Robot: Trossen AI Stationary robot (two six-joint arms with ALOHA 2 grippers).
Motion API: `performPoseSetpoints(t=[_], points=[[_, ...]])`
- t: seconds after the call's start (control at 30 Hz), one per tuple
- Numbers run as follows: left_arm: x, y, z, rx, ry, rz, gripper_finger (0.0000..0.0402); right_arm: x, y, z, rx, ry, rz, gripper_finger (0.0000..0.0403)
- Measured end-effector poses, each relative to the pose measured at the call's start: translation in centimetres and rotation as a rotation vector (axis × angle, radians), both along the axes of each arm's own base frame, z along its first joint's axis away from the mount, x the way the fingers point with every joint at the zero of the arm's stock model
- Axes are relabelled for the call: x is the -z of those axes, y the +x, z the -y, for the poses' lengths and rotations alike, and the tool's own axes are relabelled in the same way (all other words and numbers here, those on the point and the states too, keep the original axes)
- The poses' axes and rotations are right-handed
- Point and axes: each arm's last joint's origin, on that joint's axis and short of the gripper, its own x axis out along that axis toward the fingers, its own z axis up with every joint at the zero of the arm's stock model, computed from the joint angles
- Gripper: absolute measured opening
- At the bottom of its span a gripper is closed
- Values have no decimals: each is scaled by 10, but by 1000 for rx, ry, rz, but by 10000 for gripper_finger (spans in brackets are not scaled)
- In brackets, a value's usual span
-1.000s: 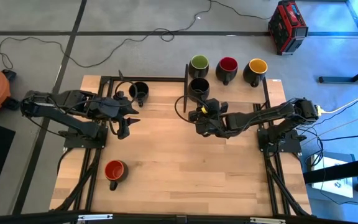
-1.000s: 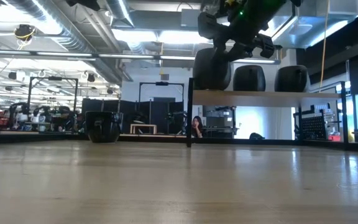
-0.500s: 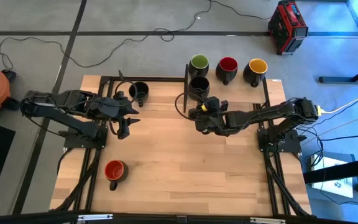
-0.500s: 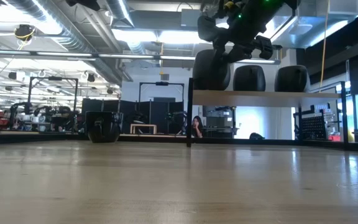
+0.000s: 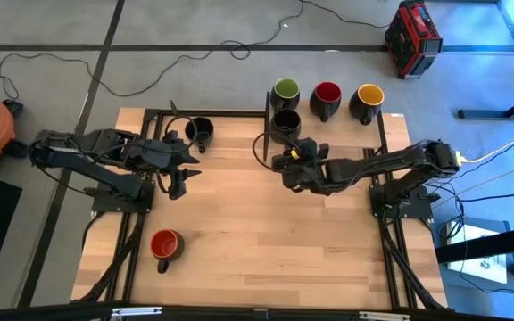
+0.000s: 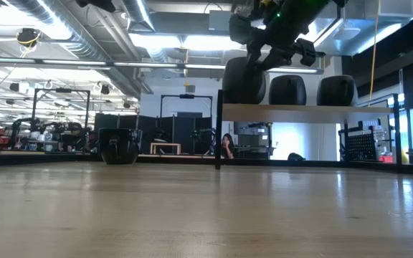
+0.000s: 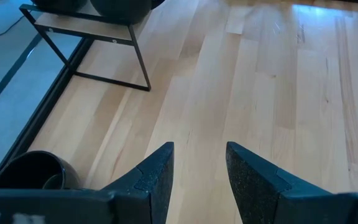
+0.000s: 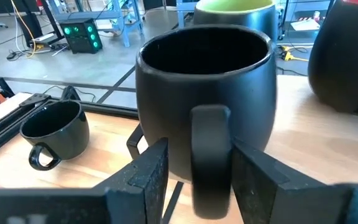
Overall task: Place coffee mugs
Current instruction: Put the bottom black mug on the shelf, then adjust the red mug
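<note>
- Pale wooden boards make up the desk (image 5: 266, 232), which stands on a grey floor with a raised shelf (image 6: 314, 109) at its far edge.
- Right gripper (image 8: 194, 171): its fingers (image 8: 145, 177) sit on either side of the handle of a black mug (image 8: 207, 87), not yet closed on that handle. In the high view the right gripper (image 5: 286, 160) is just in front of this black mug (image 5: 286, 123), which is at the shelf's left end, in front of the green-inside mug (image 5: 285, 90).
- In the low view this mug (image 6: 244, 80) stands on the shelf top, with the gripper above it.
- Also on the shelf, in a row to the right: a red-inside mug (image 5: 327, 94) and a yellow-inside mug (image 5: 368, 96).
- Left gripper (image 7: 199, 171): its fingers (image 7: 157, 171) stand apart with only bare desk between them, holding nothing. The left gripper (image 5: 188, 160) hovers near the far left part of the desk.
- A second black mug (image 5: 199, 132) sits on the desk just beyond the left gripper, near the far edge; it also shows in the left wrist view (image 7: 33, 171).
- Another red-inside mug (image 5: 164, 245) stands alone near the front left of the desk, well apart from both arms.
- Beyond the desk, a red toolbox (image 5: 412, 37) lies on the floor.
</note>
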Motion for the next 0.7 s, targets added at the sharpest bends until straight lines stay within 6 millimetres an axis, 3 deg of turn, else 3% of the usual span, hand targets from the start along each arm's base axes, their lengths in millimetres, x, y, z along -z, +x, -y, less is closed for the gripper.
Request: performPoseSetpoints(t=[0.7], points=[[0,0,0,0,0,-1,141,-47,-30,0,-190,66,27,150]])
